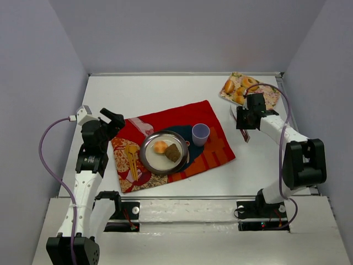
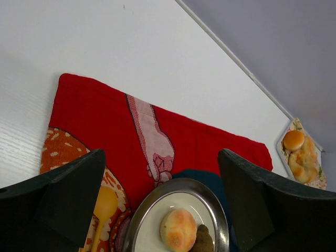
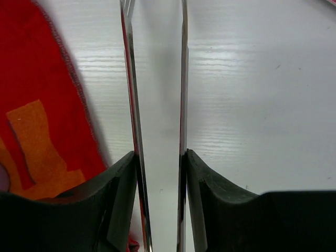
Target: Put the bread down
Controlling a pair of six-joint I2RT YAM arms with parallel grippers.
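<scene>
A round golden bread bun (image 1: 160, 147) sits on the round steel plate (image 1: 148, 161) on the red patterned cloth mat (image 1: 187, 115). The left claw (image 1: 114, 118) hangs released over the mat's left end. Farther back right, the right claw (image 3: 160, 157) grips slim metal tongs (image 3: 130, 84) over the white desk (image 1: 165, 91), beside the floral tray (image 1: 269, 98).

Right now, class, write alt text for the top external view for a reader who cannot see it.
A metal plate holding a round bun and a dark bread piece sits on a red cloth beside a purple cup. The left gripper hovers open; the right gripper clamps metal tongs near a tray of pastries.
</scene>
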